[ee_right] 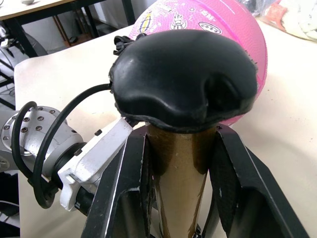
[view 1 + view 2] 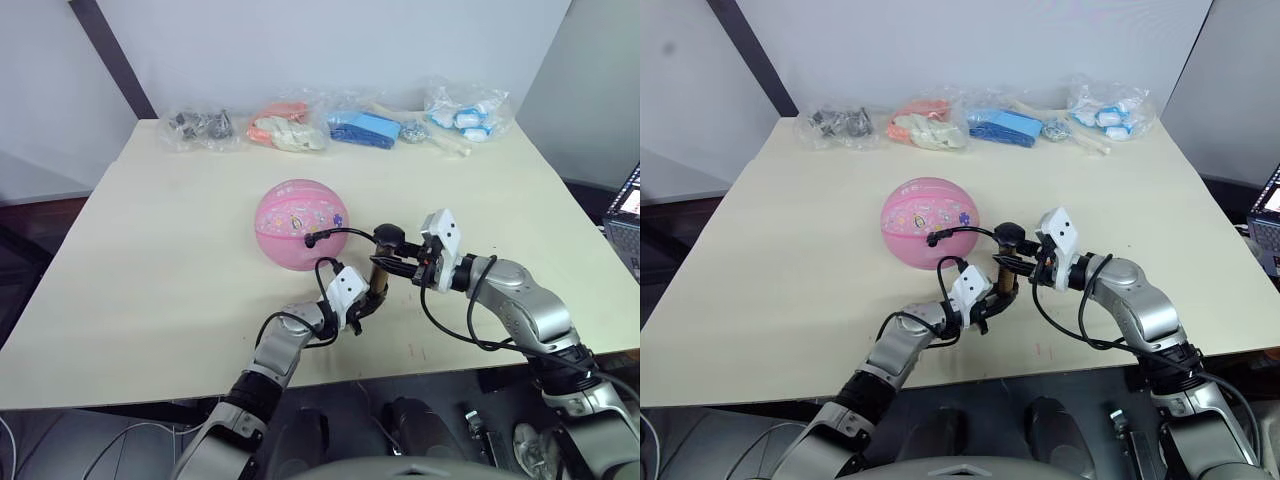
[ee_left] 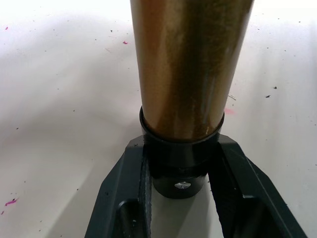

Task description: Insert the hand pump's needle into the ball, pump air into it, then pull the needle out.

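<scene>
Two grippers share the hand pump (image 2: 379, 272) right now, and its long axis is what you need to read before you move: the gold-bronze tube stands nearly upright just in front of the ball (image 2: 300, 224), base down toward the table (image 2: 150, 260), black handle (image 1: 183, 79) on top. Your left gripper (image 2: 368, 300) is clamped on the bottom of the tube, its two black fingers (image 3: 124, 198) pressed to either side of the black end collar, as the left wrist view shows. Your right gripper (image 2: 408, 266) comes in from the right side and is closed on the tube just under the handle, fingers (image 1: 126, 193) on both flanks of the metal. From behind the pump's handle the thin black hose (image 2: 340, 232) arcs over toward the ball and ends at the ball's near upper surface; the needle itself is too small to make out, so you cannot confirm from here whether it is seated in the valve. The ball looks round and rests near the table's middle, touching neither gripper. For pumping, judge the stroke along that upright axis: the right arm is the one placed to work the handle end while the left steadies the base.
</scene>
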Controlling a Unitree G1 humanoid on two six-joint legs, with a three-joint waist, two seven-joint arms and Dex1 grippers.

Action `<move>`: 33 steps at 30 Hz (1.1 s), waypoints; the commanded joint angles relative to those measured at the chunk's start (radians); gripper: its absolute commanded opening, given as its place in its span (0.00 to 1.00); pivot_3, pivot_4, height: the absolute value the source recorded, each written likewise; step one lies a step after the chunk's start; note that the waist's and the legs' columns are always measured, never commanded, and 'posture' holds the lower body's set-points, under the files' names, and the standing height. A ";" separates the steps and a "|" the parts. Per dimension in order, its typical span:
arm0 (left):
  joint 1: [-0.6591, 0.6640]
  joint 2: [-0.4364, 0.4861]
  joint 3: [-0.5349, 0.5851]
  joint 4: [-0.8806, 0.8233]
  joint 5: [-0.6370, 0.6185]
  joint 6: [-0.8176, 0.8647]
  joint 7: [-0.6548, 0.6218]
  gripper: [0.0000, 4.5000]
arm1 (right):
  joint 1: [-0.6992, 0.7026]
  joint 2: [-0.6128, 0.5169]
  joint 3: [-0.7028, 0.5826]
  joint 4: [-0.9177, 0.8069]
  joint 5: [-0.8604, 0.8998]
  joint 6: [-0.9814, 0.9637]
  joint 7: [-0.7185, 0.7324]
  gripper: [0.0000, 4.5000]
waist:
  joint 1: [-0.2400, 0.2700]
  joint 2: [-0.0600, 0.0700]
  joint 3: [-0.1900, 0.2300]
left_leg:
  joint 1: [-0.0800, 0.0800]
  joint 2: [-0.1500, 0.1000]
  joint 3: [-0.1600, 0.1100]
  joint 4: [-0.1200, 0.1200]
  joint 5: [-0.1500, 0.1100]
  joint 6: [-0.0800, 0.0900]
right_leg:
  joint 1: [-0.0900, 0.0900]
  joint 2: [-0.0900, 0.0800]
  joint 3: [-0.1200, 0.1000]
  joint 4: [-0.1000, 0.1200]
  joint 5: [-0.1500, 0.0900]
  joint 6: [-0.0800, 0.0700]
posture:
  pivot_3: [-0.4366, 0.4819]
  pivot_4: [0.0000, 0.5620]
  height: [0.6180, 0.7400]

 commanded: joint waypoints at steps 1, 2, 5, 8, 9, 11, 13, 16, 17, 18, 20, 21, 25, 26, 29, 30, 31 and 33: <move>0.032 0.029 0.010 0.060 0.019 0.018 0.004 0.24 | 0.014 -0.053 -0.051 -0.005 0.014 0.130 -0.009 0.22 | 0.001 0.002 0.001 | -0.001 0.000 0.000 0.000 0.000 0.000 | 0.000 0.000 0.000 0.000 0.000 0.000 | 0.48 0.27 1.00; 0.027 0.026 0.010 0.069 0.019 0.015 0.005 0.24 | 0.003 -0.064 -0.071 -0.021 0.025 0.142 -0.005 0.22 | 0.003 0.003 0.002 | -0.002 0.000 0.000 0.000 0.000 0.000 | -0.001 0.000 0.000 0.000 0.000 0.000 | 0.48 0.27 1.00; 0.022 0.021 0.007 0.084 0.020 0.006 0.007 0.24 | -0.039 -0.098 -0.157 -0.093 0.096 0.204 -0.008 0.22 | 0.009 0.007 0.008 | -0.005 -0.003 0.000 0.000 0.000 0.000 | -0.003 -0.003 0.000 0.000 0.000 0.000 | 0.48 0.27 1.00; 0.014 0.017 0.007 0.098 0.019 -0.002 0.007 0.24 | -0.090 -0.146 -0.229 -0.163 0.163 0.277 -0.014 0.22 | 0.023 0.010 0.016 | -0.011 -0.005 0.001 0.000 0.000 0.000 | -0.009 -0.004 0.001 -0.001 0.001 0.003 | 0.48 0.27 1.00; 0.011 0.015 0.006 0.103 0.019 -0.005 0.006 0.24 | -0.132 -0.174 -0.277 -0.202 0.212 0.322 -0.022 0.22 | 0.024 0.011 0.016 | -0.013 -0.005 0.001 0.001 0.000 0.000 | -0.011 -0.005 0.001 -0.001 0.003 0.005 | 0.48 0.27 1.00; 0.005 0.012 0.003 0.112 0.018 -0.011 0.004 0.24 | -0.197 -0.216 -0.347 -0.253 0.291 0.390 -0.039 0.22 | 0.029 0.017 0.022 | -0.018 -0.006 0.001 0.002 0.000 0.000 | -0.015 -0.005 0.001 0.000 0.004 0.006 | 0.48 0.27 1.00; 0.001 0.012 0.000 0.118 0.016 -0.015 0.002 0.24 | -0.238 -0.244 -0.387 -0.278 0.345 0.440 -0.057 0.22 | 0.030 0.015 0.023 | -0.024 -0.007 0.001 0.004 0.000 0.000 | -0.019 -0.005 0.002 0.000 0.005 0.009 | 0.48 0.27 1.00; -0.003 0.012 0.000 0.125 0.014 -0.019 0.000 0.24 | -0.276 -0.267 -0.422 -0.295 0.399 0.488 -0.078 0.22 | 0.031 0.013 0.024 | -0.023 -0.006 0.000 0.004 0.000 0.000 | -0.019 -0.005 0.001 -0.001 0.005 0.008 | 0.48 0.27 1.00; -0.004 0.012 -0.001 0.125 0.014 -0.020 -0.001 0.24 | -0.290 -0.272 -0.434 -0.298 0.416 0.501 -0.088 0.22 | 0.030 0.013 0.024 | -0.024 -0.006 0.001 0.004 0.000 0.000 | -0.019 -0.005 0.001 -0.001 0.005 0.008 | 0.48 0.27 1.00; -0.004 0.012 -0.001 0.125 0.013 -0.020 -0.002 0.24 | -0.305 -0.278 -0.443 -0.301 0.431 0.513 -0.097 0.22 | 0.030 0.013 0.024 | -0.023 -0.006 0.001 0.004 0.000 0.000 | -0.019 -0.005 0.002 -0.001 0.005 0.008 | 0.48 0.27 1.00; -0.002 0.012 -0.002 0.122 0.012 -0.020 -0.003 0.24 | -0.325 -0.279 -0.450 -0.303 0.453 0.525 -0.114 0.22 | 0.029 0.013 0.024 | -0.023 -0.006 0.002 0.004 0.000 0.000 | -0.019 -0.005 0.002 -0.001 0.005 0.008 | 0.48 0.27 1.00; -0.002 0.012 -0.002 0.120 0.012 -0.019 -0.003 0.24 | -0.325 -0.278 -0.444 -0.305 0.454 0.525 -0.118 0.22 | 0.029 0.013 0.024 | -0.023 -0.006 0.003 0.004 0.000 0.000 | -0.019 -0.005 0.003 -0.001 0.005 0.008 | 0.48 0.27 1.00; 0.002 0.013 -0.002 0.112 0.011 -0.017 -0.005 0.24 | -0.268 -0.261 -0.374 -0.297 0.398 0.488 -0.114 0.22 | 0.030 0.012 0.024 | -0.023 -0.006 0.002 0.004 0.000 0.000 | -0.019 -0.005 0.002 -0.001 0.005 0.008 | 0.48 0.27 1.00; 0.002 0.013 -0.002 0.110 0.011 -0.016 -0.005 0.24 | -0.249 -0.252 -0.356 -0.290 0.382 0.473 -0.111 0.22 | 0.029 0.011 0.024 | -0.023 -0.006 0.002 0.004 0.000 0.000 | -0.019 -0.005 0.002 -0.001 0.005 0.009 | 0.48 0.27 1.00; 0.005 0.016 -0.001 0.099 0.010 -0.010 -0.006 0.24 | -0.174 -0.235 -0.244 -0.246 0.278 0.393 -0.084 0.22 | 0.027 0.010 0.023 | -0.022 -0.006 0.002 0.004 0.000 0.000 | -0.018 -0.005 0.002 0.000 0.005 0.009 | 0.48 0.27 1.00; 0.006 0.017 0.000 0.095 0.010 -0.009 -0.006 0.24 | -0.153 -0.233 -0.207 -0.232 0.244 0.366 -0.073 0.22 | 0.026 0.009 0.021 | -0.020 -0.006 0.002 0.004 0.000 0.000 | -0.016 -0.004 0.002 0.000 0.005 0.009 | 0.48 0.27 1.00; 0.007 0.018 0.001 0.092 0.010 -0.007 -0.006 0.24 | -0.135 -0.220 -0.184 -0.214 0.225 0.342 -0.071 0.22 | 0.023 0.008 0.019 | -0.019 -0.005 0.002 0.004 0.000 0.000 | -0.015 -0.004 0.002 0.000 0.005 0.008 | 0.48 0.27 1.00; 0.011 0.021 0.003 0.083 0.009 -0.001 -0.007 0.24 | -0.095 -0.191 -0.118 -0.155 0.164 0.284 -0.066 0.22 | 0.021 0.006 0.017 | -0.015 -0.004 0.002 0.004 0.000 0.000 | -0.012 -0.003 0.003 0.000 0.004 0.007 | 0.48 0.27 1.00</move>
